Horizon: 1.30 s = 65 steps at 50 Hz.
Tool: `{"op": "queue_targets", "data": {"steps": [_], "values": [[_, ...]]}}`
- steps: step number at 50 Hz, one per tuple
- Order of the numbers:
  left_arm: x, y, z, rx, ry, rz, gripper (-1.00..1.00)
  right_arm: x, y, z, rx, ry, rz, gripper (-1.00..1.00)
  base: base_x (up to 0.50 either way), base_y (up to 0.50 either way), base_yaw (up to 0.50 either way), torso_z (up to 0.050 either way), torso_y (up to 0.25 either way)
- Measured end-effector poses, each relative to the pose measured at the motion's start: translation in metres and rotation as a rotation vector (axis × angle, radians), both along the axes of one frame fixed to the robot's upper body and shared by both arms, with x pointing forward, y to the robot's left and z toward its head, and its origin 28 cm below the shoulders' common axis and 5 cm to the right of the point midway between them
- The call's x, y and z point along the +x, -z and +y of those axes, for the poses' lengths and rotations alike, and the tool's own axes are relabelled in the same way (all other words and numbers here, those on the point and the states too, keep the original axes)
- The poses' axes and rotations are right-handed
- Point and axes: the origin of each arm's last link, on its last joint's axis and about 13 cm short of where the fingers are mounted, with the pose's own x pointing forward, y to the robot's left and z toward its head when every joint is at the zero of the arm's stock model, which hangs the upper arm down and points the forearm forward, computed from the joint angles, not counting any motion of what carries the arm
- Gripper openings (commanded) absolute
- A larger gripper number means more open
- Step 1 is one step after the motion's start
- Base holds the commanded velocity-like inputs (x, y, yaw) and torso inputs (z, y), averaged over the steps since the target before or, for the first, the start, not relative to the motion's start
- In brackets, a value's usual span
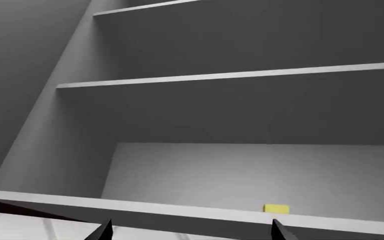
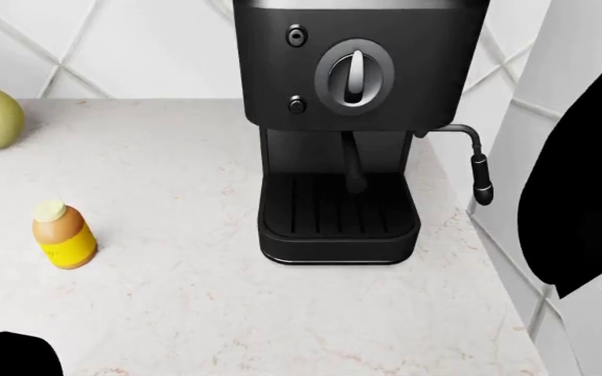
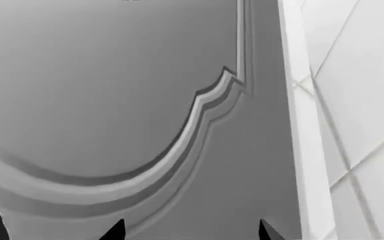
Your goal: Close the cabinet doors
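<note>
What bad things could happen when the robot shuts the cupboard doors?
1. The right gripper is very close to the cabinet door; pushing off-centre, it might slip along the raised moulding.
2. The small yellow object sits near the front edge of the lowest shelf, so a closing door might bump it.
3. The head camera looks down at the coffee machine, not the doors, so the closing is hard to check.

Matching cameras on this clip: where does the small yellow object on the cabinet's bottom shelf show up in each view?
Left wrist view: the yellow object sits on the lowest shelf, just behind its front edge.
Head view: not in it; only the countertop with the coffee machine shows.
Right wrist view: not in it; the cabinet door fills most of the picture.
Shared landmark: the white diamond-tiled wall, seen in all three views.
</note>
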Motion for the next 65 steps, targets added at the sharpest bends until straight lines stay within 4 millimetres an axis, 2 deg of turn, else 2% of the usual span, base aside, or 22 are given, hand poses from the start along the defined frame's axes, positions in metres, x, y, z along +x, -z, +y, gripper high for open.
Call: {"op": "queue_targets", "data": {"steps": [37, 65], "values": [[0.002, -0.001, 0.002, -0.010, 0.027, 0.008, 1.00, 0.048, -0.005, 0.014, 0.036, -0.163, 0.103, 1.00, 0.00, 0.00, 0.00, 0.000, 0.000], [0.002, 0.004, 0.002, -0.044, 0.126, 0.067, 1.00, 0.058, -0.002, 0.020, 0.008, -0.123, 0.094, 1.00, 0.00, 0.00, 0.00, 0.000, 0.000]]}}
